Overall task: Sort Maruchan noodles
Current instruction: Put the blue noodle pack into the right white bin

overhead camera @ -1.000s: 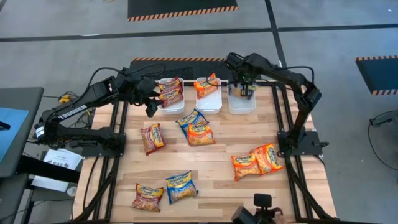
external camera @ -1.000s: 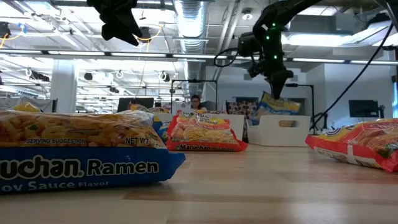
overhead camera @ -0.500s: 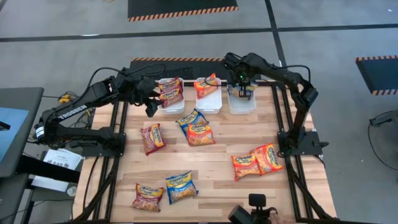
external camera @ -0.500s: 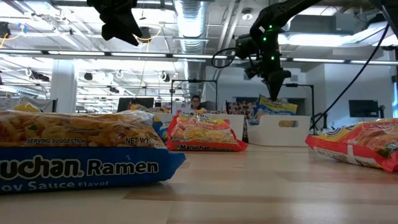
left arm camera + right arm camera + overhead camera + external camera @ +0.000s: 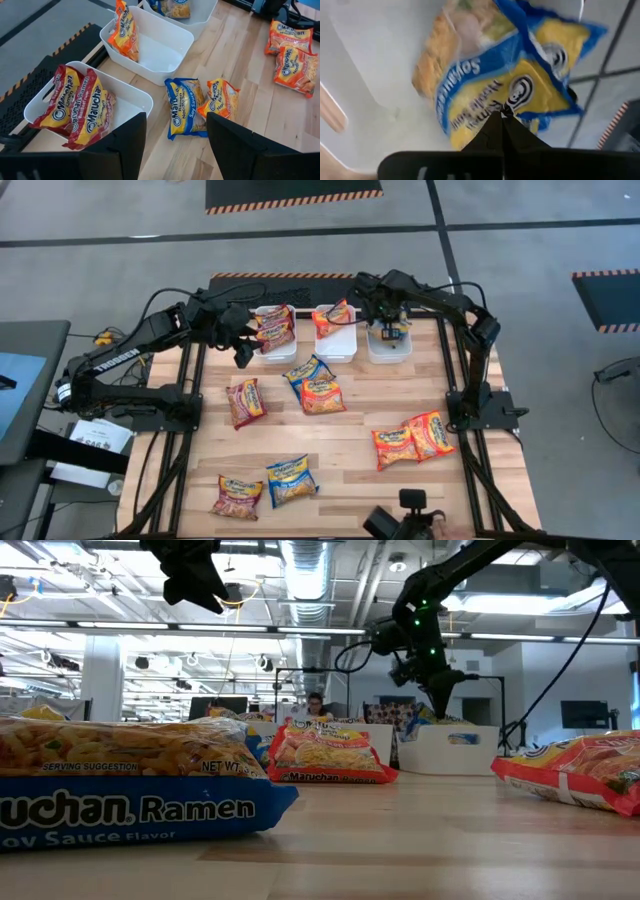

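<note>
Three white bins stand along the table's far edge. The left bin (image 5: 272, 345) holds maroon Maruchan noodles (image 5: 75, 107), the middle bin (image 5: 337, 342) an orange packet (image 5: 124, 30). My right gripper (image 5: 388, 328) reaches down into the right bin (image 5: 388, 348), shut on a blue packet (image 5: 485, 75). My left gripper (image 5: 243, 355) hovers open beside the left bin's near left corner, holding nothing. Several more packets lie flat on the wood: a blue one (image 5: 308, 370), an orange one (image 5: 322, 395) and a maroon one (image 5: 245, 401) at the middle. My right gripper pinches the blue packet's wrapper at its yellow printed part (image 5: 512, 97) between the two shut fingertips. The fingers come from above, slanting steeply down. The packet hangs below them inside the right bin; whether its lower end rests on the bin's floor I cannot tell.
Two orange packets (image 5: 412, 440) lie near the table's right edge. A maroon packet (image 5: 238, 496) and a blue one (image 5: 290, 479) lie near the front edge. Bare wood shows between these groups. The low view looks past a blue packet (image 5: 120, 790) close to the lens.
My right gripper has gone down into the right bin, still shut on the blue packet. The packet, earlier hanging above the bin's rim, now sits mostly below it.
</note>
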Controlling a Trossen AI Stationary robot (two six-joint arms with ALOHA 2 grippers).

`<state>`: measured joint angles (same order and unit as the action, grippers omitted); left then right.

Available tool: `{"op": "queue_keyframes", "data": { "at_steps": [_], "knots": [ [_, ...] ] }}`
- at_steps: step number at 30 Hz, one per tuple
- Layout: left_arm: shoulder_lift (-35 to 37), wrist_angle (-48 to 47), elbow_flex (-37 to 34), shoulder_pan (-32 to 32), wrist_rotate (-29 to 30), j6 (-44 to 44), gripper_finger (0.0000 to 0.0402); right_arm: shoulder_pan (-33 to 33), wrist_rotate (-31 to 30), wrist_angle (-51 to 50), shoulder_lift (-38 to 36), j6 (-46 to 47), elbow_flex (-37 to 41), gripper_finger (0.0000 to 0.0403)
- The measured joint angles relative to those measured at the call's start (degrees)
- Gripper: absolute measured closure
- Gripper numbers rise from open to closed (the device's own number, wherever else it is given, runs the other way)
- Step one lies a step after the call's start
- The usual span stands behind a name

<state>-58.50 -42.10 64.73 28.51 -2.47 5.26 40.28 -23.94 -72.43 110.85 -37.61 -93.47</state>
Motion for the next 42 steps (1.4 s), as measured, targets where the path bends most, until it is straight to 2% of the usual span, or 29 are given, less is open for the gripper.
{"op": "queue_keyframes", "data": {
  "at_steps": [3, 7, 12, 28, 34, 42],
  "knots": [
    [0.0, -0.01, 0.02, 0.0, 0.01, 0.04, 0.0207, -0.06, -4.29, -0.98, -1.09, -0.12, 0.02, 0.04],
    [-0.01, 0.0, 0.02, 0.0, 0.14, -0.3, 0.0207, 0.03, -4.96, -0.56, -2.58, -2.19, -0.01, 0.0401],
    [-0.02, -0.01, 0.02, 0.0, 0.14, -0.41, 0.0207, -0.12, -9.37, 0.22, -2.58, -5.71, 0.0, 0.0401],
    [-0.01, -0.05, 0.01, 0.0, 0.11, -3.1, 0.0207, -1.93, -8.36, 2.94, -2.58, -24.02, 0.0, 0.0401],
    [-0.02, -0.05, 0.0, 0.0, -0.03, -3.28, 0.0207, -3.66, -3.53, 2.55, -2.58, -24.43, 0.0, 0.04],
    [-0.01, -0.07, 0.0, -0.02, -2.21, -3.15, 0.0207, -4.79, -3.26, 4.17, -2.56, -22.81, 0.0, 0.0385]
  ]
}}
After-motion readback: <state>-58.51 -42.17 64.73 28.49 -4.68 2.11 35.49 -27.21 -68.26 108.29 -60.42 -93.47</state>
